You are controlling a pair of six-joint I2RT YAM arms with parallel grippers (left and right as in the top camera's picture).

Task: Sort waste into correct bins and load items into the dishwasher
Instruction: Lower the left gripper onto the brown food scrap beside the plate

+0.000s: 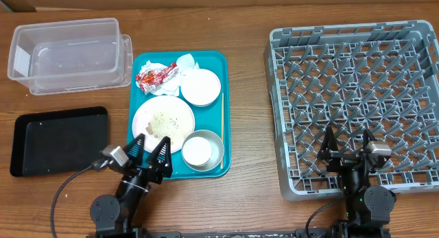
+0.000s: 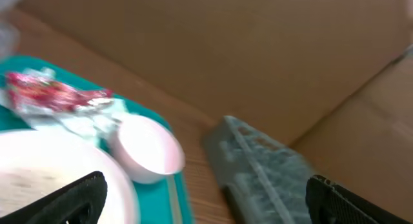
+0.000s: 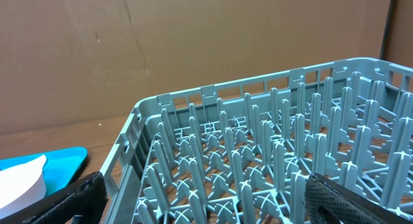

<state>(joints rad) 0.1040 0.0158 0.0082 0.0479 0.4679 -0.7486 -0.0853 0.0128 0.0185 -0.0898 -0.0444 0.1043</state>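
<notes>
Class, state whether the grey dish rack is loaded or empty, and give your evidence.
Empty: overhead, the dish rack shows only bare lattice and upright pegs.

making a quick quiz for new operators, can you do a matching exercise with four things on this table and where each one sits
Things:
1 snack wrapper
2 steel-sided bowl
3 black tray
4 dish rack

Places:
a on the table, right of the teal tray
b near right corner of the teal tray
c on the table, left of the teal tray
d far left part of the teal tray

Pairs: 1-d, 2-b, 3-c, 4-a
</notes>
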